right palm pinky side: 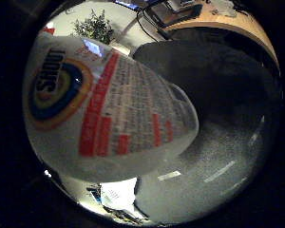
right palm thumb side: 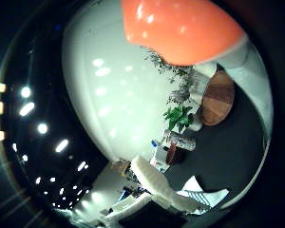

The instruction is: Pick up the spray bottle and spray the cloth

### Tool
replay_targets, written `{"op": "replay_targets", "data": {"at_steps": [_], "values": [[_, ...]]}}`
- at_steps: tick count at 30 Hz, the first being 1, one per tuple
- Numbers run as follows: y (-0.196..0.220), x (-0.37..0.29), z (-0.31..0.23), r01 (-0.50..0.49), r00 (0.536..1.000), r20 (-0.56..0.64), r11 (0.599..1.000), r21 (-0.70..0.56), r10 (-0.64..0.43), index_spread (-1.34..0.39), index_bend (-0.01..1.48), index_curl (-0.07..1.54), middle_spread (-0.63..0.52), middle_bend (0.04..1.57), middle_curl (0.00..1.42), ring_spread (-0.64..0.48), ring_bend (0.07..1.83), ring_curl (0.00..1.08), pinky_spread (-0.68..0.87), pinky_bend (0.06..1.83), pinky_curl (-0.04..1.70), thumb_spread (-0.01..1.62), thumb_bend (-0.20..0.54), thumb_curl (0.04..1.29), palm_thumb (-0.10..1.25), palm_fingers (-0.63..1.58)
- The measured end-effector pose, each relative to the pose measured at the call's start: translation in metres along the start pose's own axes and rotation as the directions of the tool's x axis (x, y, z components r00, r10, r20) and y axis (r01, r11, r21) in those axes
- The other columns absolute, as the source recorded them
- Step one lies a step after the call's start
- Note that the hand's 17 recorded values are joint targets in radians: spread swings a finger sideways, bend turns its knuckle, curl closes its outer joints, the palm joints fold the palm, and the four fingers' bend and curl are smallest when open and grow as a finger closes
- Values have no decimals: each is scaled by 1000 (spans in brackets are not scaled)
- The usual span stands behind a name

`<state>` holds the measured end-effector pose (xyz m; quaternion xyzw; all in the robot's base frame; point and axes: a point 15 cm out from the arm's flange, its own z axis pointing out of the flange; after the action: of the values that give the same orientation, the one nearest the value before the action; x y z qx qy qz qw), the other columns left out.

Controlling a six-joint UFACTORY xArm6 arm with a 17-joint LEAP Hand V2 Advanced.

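The spray bottle [right palm pinky side: 109, 109] fills much of the little finger side view, so it is close against my palm. Its body is white, with a ringed yellow and blue logo and a label of red blocks and fine print. In the thumb side view the bottle's orange spray head [right palm thumb side: 180, 28] bulges in close to the camera. No part of my right hand shows in either view. A dark grey mass [right palm pinky side: 209, 76] lies behind the bottle; I cannot tell whether it is the cloth.
Grey carpet with pale strips [right palm pinky side: 213, 171] spreads below the bottle. A wooden desk [right palm pinky side: 228, 21] and a potted plant [right palm pinky side: 95, 26] stand beyond. Elsewhere are a white wall [right palm thumb side: 114, 95], a round wooden table [right palm thumb side: 218, 97], a green plant [right palm thumb side: 180, 116] and a white couch [right palm thumb side: 156, 183].
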<state>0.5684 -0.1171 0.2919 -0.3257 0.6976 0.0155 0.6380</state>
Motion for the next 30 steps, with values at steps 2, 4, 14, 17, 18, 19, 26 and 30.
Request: {"op": "replay_targets", "data": {"at_steps": [2, 4, 14, 17, 18, 19, 26, 30], "values": [[-2, -2, 2, -2, 1000, 1, 1000, 7, 2, -12, 164, 275, 277, 197, 295, 349, 429, 287, 654, 851, 301, 1064, -17, 428, 508, 139], [-4, 0, 1, -7, 1000, -8, 1000, 17, 7, -38, 163, 278, 259, 211, 306, 328, 479, 292, 655, 848, 290, 1060, -15, 434, 540, 215], [-13, 8, 0, -45, 999, -13, 998, 53, 46, -494, 222, 361, -379, 637, 533, -344, 1060, 499, -387, 1005, 324, 911, -27, 503, 777, 1152], [-12, 11, 1, -50, 999, -14, 997, 51, 51, -540, 377, 472, -397, 796, 627, -323, 1146, 542, -469, 1128, 395, 878, -29, 519, 781, 1285], [-12, 11, 2, -53, 999, -11, 997, 52, 53, -541, 412, 492, -395, 819, 638, -317, 1157, 547, -466, 1142, 405, 876, -29, 520, 781, 1295], [-12, 11, 2, -56, 998, -10, 997, 54, 56, -528, 502, 537, -378, 883, 663, -301, 1175, 558, -453, 1168, 426, 887, -29, 520, 775, 1338], [-5, -4, 7, -62, 997, 54, 998, 25, 60, -371, 951, 715, -251, 1168, 740, -247, 1297, 615, -357, 1276, 519, 965, 65, 642, 1000, 1287], [-3, -11, 9, -78, 994, 78, 997, 11, 77, -319, 1027, 721, -211, 1237, 746, -236, 1346, 636, -325, 1315, 555, 897, 54, 742, 1073, 1242]]}}
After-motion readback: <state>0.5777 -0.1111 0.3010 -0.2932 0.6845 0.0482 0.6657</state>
